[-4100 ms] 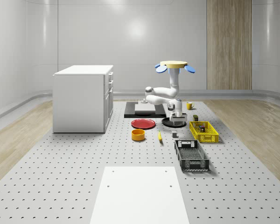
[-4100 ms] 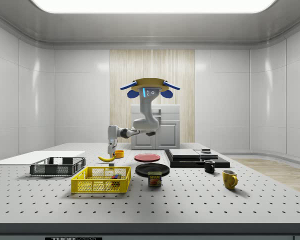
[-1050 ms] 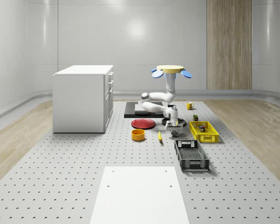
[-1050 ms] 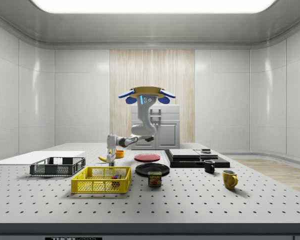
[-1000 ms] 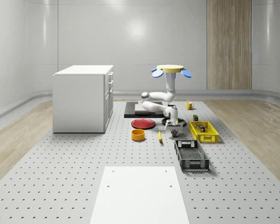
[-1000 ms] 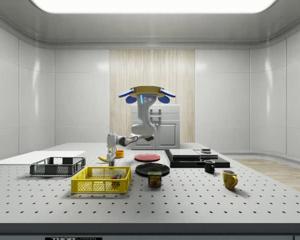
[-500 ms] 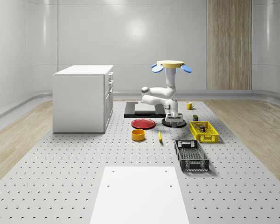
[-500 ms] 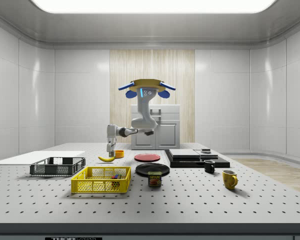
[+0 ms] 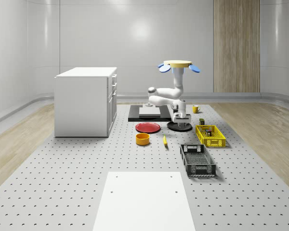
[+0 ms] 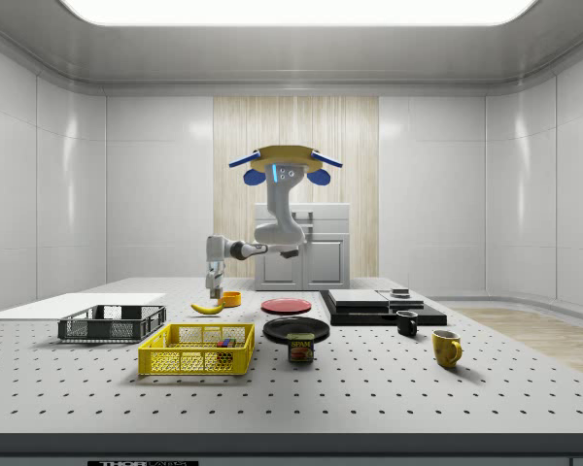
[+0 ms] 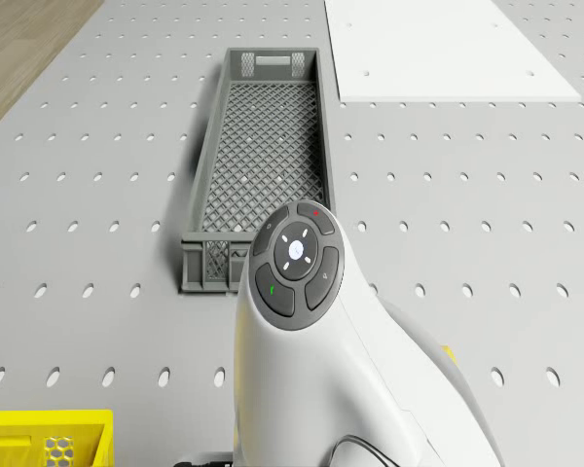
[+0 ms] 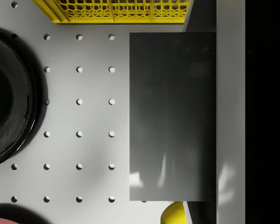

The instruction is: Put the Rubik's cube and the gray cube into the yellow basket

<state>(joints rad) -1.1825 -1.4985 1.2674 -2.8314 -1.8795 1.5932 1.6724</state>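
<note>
Drone (image 9: 178, 64) hovers above the counter (image 9: 86, 168) near the black plate (image 12: 4, 93), jaws clamped on the gray cube (image 12: 170, 116) and held high, presumably to clear the rim of the yellow basket (image 9: 210, 142), where the Rubik's cube (image 10: 223, 343) already lies.

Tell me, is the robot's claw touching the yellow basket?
Apart. The whole-scene view shows bare table between the gripper, hanging below the hovering drone with the gray cube, and the yellow basket.
</note>
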